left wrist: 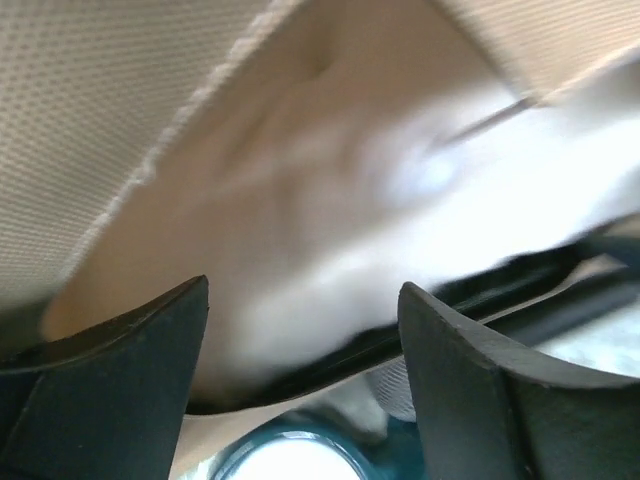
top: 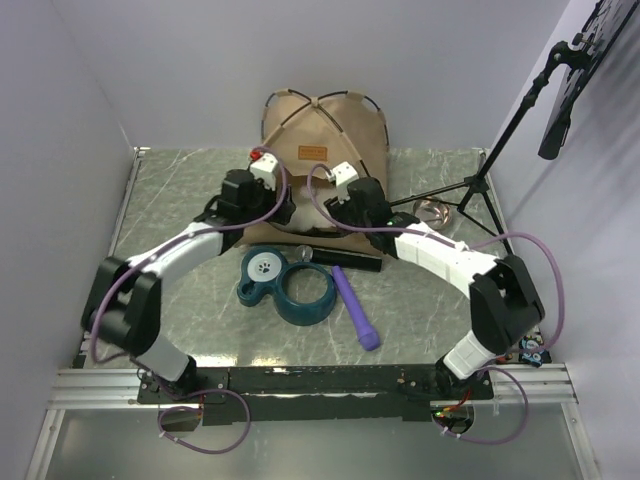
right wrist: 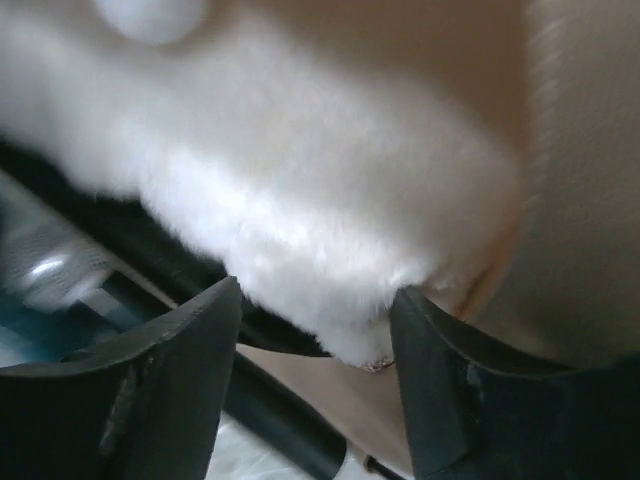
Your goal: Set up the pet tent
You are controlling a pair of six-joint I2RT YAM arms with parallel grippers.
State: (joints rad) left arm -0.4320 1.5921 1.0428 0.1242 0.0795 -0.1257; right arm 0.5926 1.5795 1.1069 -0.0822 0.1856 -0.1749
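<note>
The pet tent [top: 325,125] stands at the back middle of the table: tan fabric, thin dark crossing poles, a small brown label patch. Both grippers reach into its doorway low at the front. My left gripper [top: 283,205] [left wrist: 305,330] is open, with the cream-white pillow [left wrist: 400,200] and the tent's black base edge [left wrist: 480,290] just beyond its fingers and tan fabric [left wrist: 100,120] overhead. My right gripper [top: 323,205] [right wrist: 315,320] is open too. A fluffy corner of the pillow [right wrist: 280,180] hangs between its fingers, over the black base [right wrist: 120,230].
A teal ring bowl [top: 305,295] with a blue paw-print piece [top: 262,270] lies in front of the tent. Beside it are a purple cylinder [top: 355,305] and a black bar [top: 345,262]. A tripod [top: 480,190] and a small glass object [top: 433,210] stand at right.
</note>
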